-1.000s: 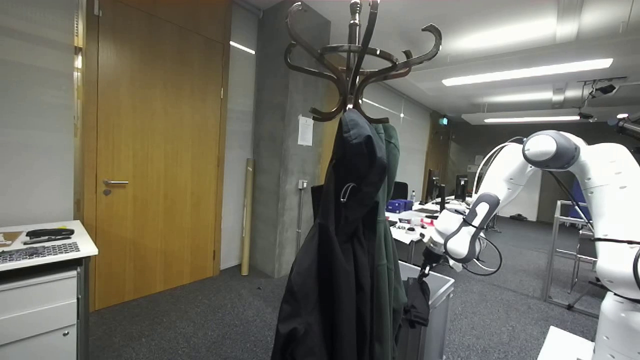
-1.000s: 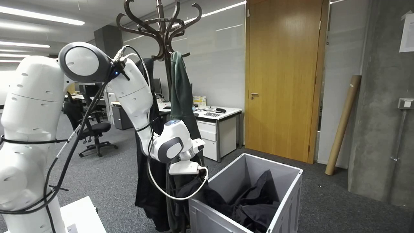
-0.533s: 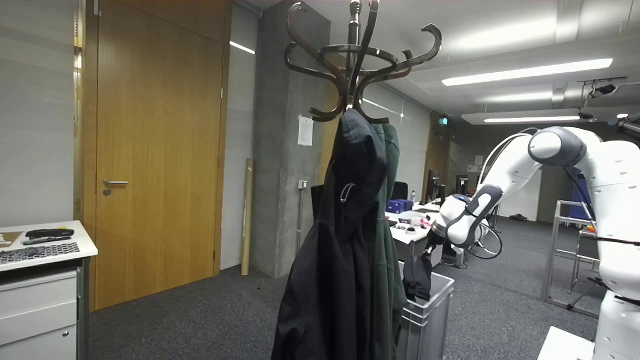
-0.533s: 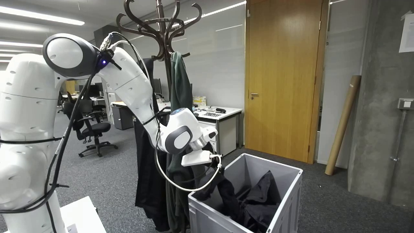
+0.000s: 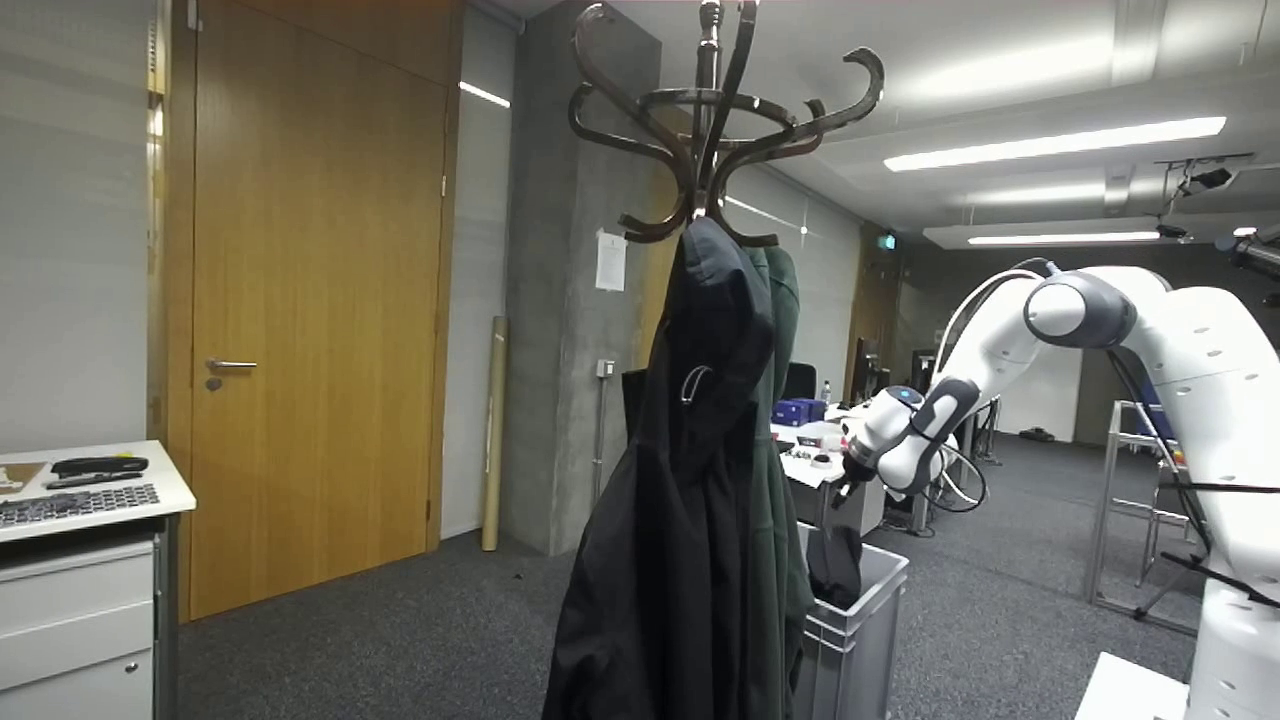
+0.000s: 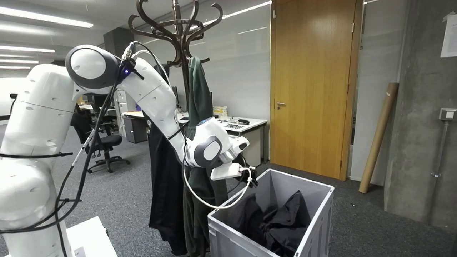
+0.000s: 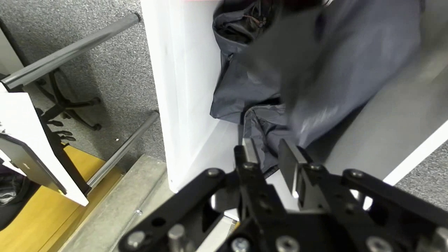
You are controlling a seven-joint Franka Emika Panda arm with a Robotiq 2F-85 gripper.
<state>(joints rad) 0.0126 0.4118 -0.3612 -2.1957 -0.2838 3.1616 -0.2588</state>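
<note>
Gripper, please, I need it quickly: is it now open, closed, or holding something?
Gripper: open, the jaws apart with nothing between them; the dark garment below it is not held.

In my wrist view I find the fingers (image 7: 250, 151) parted, with crumpled dark clothing (image 7: 241, 87) visible beyond the gap. The clothing lies inside a pale bin (image 7: 182, 77), close to the wall at left of view. At upper right I record a broad fold of dark cloth (image 7: 343, 77), blurred; whether it touches the fingers I cannot confirm. Outside the bin I note grey carpet (image 7: 112, 66), a chair base (image 7: 64, 103) and two metal legs (image 7: 77, 48).
</note>
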